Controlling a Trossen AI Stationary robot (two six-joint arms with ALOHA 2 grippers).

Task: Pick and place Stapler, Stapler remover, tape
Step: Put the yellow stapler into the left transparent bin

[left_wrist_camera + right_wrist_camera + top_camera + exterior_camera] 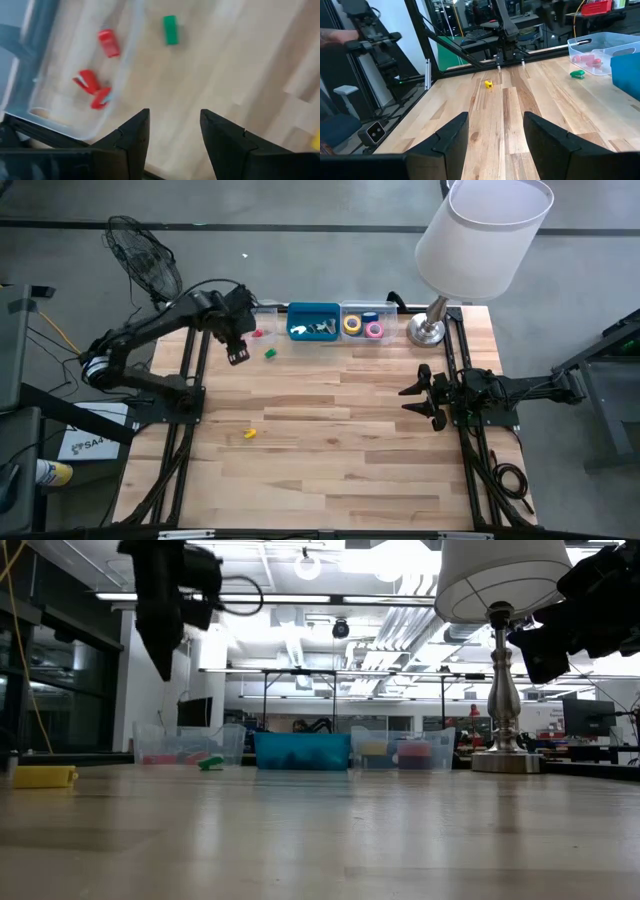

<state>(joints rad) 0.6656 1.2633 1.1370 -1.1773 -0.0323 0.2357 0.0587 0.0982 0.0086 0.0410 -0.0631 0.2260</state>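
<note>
Wood table [330,450]; left hand [238,356] open, empty.

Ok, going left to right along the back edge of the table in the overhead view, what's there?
Clear bin holding red pieces → blue bin → clear bin with yellow tape and pink tape → lamp base.
</note>
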